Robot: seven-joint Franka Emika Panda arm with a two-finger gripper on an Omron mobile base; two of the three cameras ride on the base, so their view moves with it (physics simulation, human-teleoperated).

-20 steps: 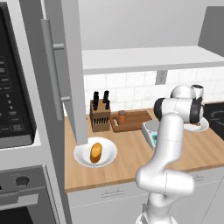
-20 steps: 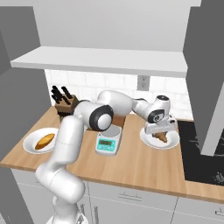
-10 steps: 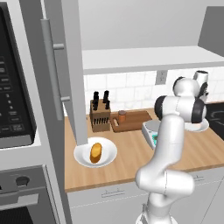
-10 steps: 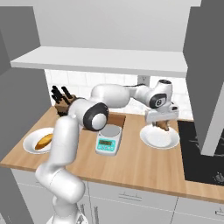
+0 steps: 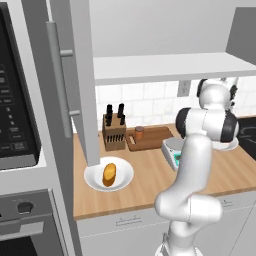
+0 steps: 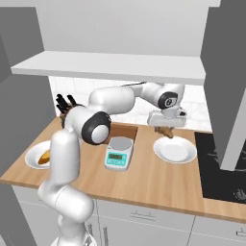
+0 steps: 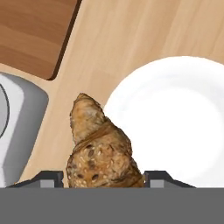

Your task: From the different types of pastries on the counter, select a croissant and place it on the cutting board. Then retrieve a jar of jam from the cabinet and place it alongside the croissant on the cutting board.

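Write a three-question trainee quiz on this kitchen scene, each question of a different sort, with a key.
1. True or false: the golden-brown lumpy croissant lies on the round white plate.
2. What stands on the mid-brown wooden cutting board? A) small reddish-brown jar B) grey digital kitchen scale C) black-handled knife block
3. Fill in: the smooth orange-yellow roll rests on a white ____.

Key: 1. False; the claw holds it above the plate. 2. A. 3. plate.
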